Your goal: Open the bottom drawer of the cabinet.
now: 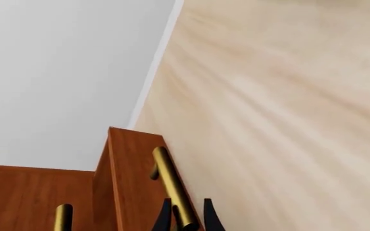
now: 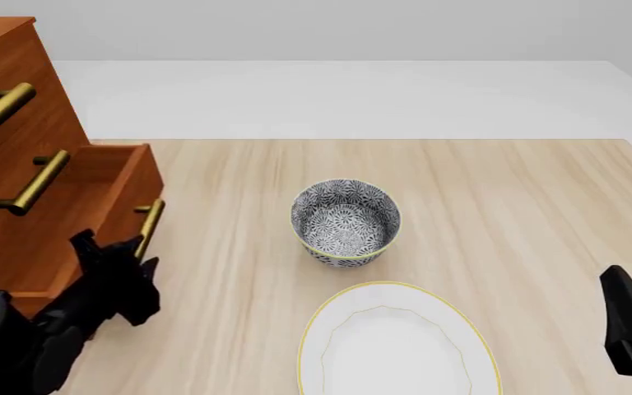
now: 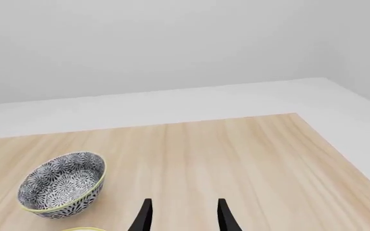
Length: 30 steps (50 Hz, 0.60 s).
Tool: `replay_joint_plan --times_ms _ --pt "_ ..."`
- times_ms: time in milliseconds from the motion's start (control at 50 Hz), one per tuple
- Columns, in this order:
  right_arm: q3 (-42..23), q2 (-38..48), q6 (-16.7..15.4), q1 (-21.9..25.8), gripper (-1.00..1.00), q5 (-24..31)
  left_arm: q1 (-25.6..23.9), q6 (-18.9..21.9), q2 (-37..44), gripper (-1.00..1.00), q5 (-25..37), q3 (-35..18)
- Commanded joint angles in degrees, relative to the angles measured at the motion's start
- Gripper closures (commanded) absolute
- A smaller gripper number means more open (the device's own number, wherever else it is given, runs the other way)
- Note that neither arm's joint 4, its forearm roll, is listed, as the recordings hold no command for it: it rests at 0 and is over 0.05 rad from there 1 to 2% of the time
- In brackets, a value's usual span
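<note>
Left end effector (image 1: 186,217) has its two dark fingers on either side of the brass handle (image 1: 171,188), so you look closed on it, tho the wrist view crops the contact at the frame edge. Right end effector (image 3: 183,216) hangs w/ a moderate gap, holding nothing, over bare table (image 3: 236,149).

Progress, as I read it: bottom drawer (image 2: 118,177) at table level, front-left, already stands out from the cabinet (image 2: 14,99), well proud of the two drawers above, w/ its open top showing. So most of the pull looks done; what's left is maybe a bit more travel, then letting go. Can't tell how much slide remains.

Materials: cabinet is smooth reddish-brown wood, boxy, sharp edges. Handles are round polished brass bars on short posts. Table is pale, streaky-grained wood. Bowl (image 2: 346,222) is round, dense b/w floral pattern, yellowish rim. Plate (image 2: 398,346) is white, flat, thin gold edge, just beside the bowl.
</note>
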Motion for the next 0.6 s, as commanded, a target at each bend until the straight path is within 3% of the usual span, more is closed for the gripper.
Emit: replay_joint_plan --times_ms 20,600 --pt "0.0 0.0 0.0 -0.3 -1.00 0.0 -2.4 0.7 1.5 1.00 -1.0 -4.6" --pt "0.0 0.0 0.0 -0.3 -1.00 0.3 -2.2 1.1 3.3 1.00 -1.0 -5.8"
